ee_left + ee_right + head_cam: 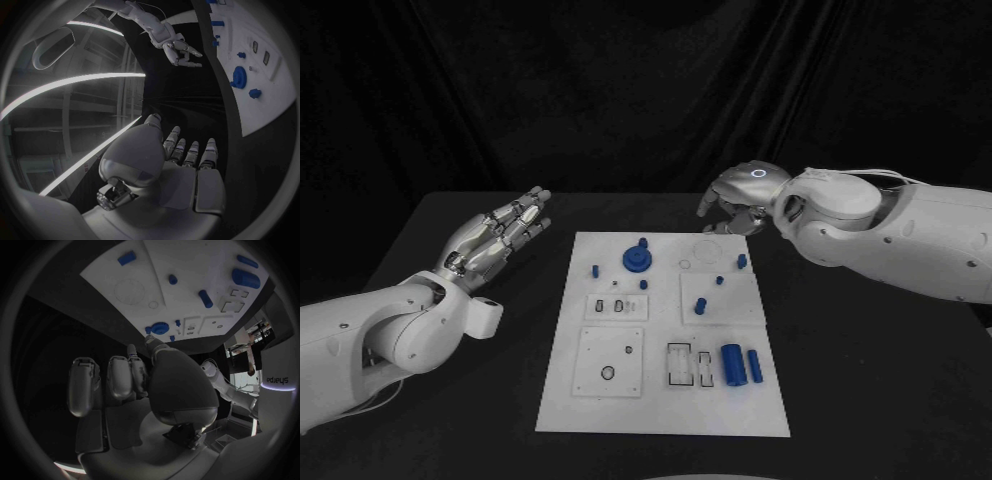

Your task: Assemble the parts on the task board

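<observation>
On white flat task board point(664, 400) | blue cylinder parts point(731, 364) | round gear point(636, 260)

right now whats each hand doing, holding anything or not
Left hand: open, fingers stretched out, holding nothing, hovering beside the white board.
Right hand: fingers curled in, nothing in them, above the board's far edge.

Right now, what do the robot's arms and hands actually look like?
Both arms are smooth white rounded shells. The left hand is silver metal with segmented fingers and a white box at its wrist. The right hand is silver too, with a small glowing ring on its back and thin cables along the arm.
</observation>
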